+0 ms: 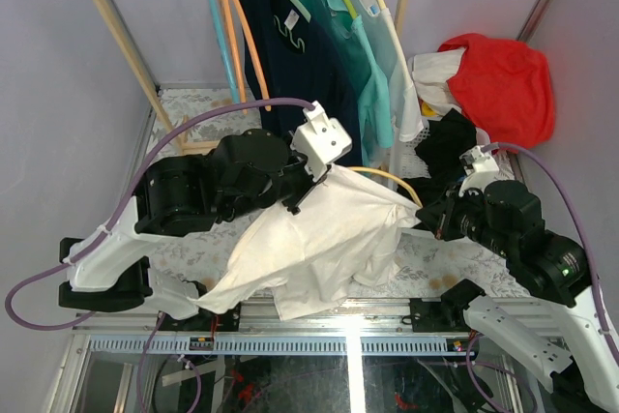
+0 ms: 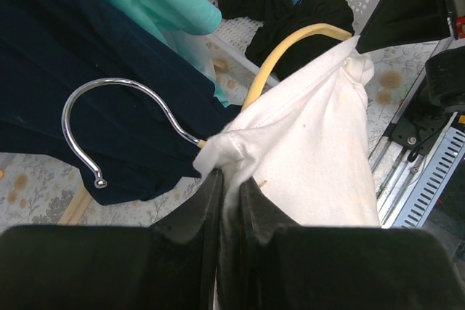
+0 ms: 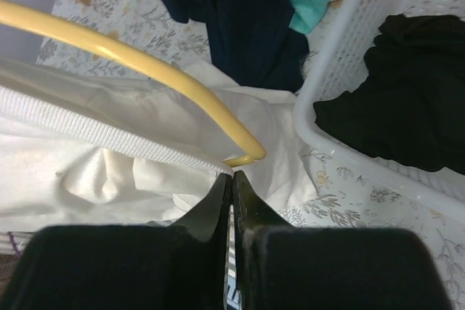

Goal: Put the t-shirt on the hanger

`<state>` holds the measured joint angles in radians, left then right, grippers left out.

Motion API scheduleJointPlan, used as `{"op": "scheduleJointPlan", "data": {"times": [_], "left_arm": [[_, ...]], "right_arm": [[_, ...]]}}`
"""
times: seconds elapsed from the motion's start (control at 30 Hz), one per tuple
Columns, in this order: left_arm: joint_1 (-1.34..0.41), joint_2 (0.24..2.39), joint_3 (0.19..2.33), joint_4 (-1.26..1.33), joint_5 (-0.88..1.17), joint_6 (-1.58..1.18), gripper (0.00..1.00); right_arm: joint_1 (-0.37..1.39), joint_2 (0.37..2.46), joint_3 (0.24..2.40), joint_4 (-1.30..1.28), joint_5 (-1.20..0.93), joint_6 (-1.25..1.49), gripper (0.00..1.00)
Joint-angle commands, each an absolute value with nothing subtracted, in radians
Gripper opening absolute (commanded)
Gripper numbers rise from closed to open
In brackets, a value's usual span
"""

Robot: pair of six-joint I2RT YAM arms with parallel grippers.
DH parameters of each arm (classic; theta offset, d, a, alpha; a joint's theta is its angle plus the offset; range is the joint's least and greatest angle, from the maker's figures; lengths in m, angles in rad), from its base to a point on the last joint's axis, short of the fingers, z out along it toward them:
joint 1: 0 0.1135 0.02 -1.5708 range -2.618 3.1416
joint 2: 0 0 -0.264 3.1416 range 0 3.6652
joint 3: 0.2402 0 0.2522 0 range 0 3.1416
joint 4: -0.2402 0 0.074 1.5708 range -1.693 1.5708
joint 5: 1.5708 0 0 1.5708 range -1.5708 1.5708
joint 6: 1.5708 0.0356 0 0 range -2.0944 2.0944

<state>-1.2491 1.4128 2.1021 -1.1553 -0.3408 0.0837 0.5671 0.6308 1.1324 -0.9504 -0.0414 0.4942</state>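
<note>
The white t-shirt (image 1: 329,234) hangs bunched between my two grippers above the table's front. The pale yellow hanger (image 1: 389,178) lies partly inside it, one arm curving out at the top right. My left gripper (image 1: 295,202) is shut on a fold of the t-shirt (image 2: 312,143) just beside the hanger's metal hook (image 2: 109,99); the left gripper (image 2: 231,178) shows fabric pinched between its jaws. My right gripper (image 1: 424,216) is shut on the ribbed collar band (image 3: 109,125) of the t-shirt, right gripper (image 3: 232,174) just under the hanger's bent end (image 3: 243,156).
A wooden rack (image 1: 116,26) at the back holds a navy shirt (image 1: 290,55), mint shirts (image 1: 363,55) and orange and blue hangers (image 1: 227,26). A white basket (image 3: 349,56) with black clothes (image 1: 447,147) stands right, a red cloth (image 1: 503,84) behind it.
</note>
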Motion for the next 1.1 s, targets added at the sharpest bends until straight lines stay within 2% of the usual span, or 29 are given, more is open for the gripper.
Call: {"op": "scheduleJointPlan", "data": {"times": [0.0, 0.23, 0.43, 0.67, 0.9, 1.07], "left_arm": [[-1.235, 1.328, 2.2, -1.021, -0.426, 0.087, 0.0], [-1.236, 1.313, 2.232, -1.033, -0.378, 0.067, 0.0], [-1.235, 1.309, 2.243, -1.067, -0.304, 0.053, 0.0], [-1.235, 1.302, 2.239, -1.107, -0.23, 0.041, 0.0], [-1.235, 1.298, 2.195, -1.111, -0.161, 0.035, 0.0], [-1.236, 1.321, 2.174, -1.114, -0.127, 0.032, 0.0]], "right_arm": [[0.563, 0.642, 1.131, -1.194, 0.235, 0.461, 0.0], [0.562, 0.647, 1.179, -1.17, 0.324, 0.493, 0.0], [0.563, 0.685, 1.259, -1.169, 0.529, 0.424, 0.0], [0.563, 0.671, 1.251, -0.999, 0.694, 0.317, 0.0], [0.563, 0.644, 1.306, -0.74, 0.607, 0.15, 0.0], [0.562, 0.673, 1.361, -0.657, 0.33, 0.079, 0.0]]}}
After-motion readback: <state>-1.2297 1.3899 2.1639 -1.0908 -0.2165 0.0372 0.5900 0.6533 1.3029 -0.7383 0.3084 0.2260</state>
